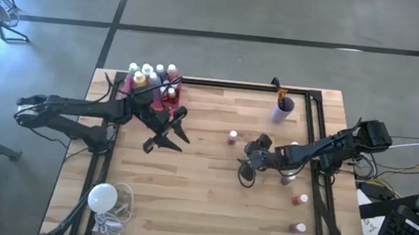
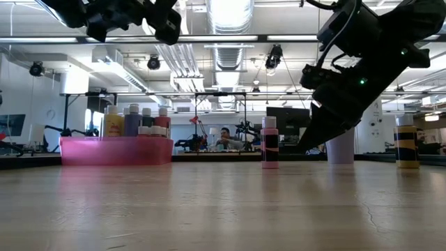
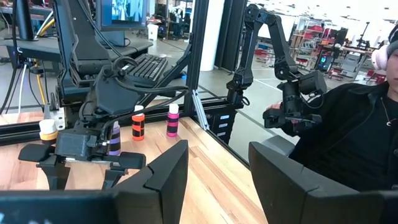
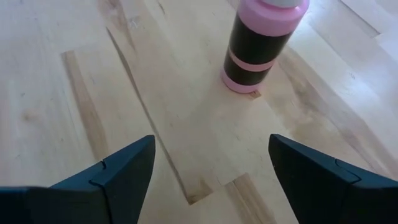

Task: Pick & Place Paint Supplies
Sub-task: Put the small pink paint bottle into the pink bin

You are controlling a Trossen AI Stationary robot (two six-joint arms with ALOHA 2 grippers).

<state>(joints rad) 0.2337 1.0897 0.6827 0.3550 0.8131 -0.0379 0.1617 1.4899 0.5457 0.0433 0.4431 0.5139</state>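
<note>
Right gripper (image 4: 211, 171) spread wide, empty (hovering), near upright pink bottle (image 4: 261, 40); wooden table (image 4: 74, 81) below

The left arm is reaching in from the table's left side, its forearm stretching across toward the middle. Its left gripper (image 1: 165, 135) is hanging above the boards, fingers (image 3: 165, 177) standing apart with nothing between them.

The right arm is coming in from the right side, bending at the elbow and angling down. The right gripper (image 1: 247, 167) is pointing steeply toward the wood, its two dark fingers (image 4: 118, 171) spreading wide, holding nothing, tips hovering just off the surface.
</note>
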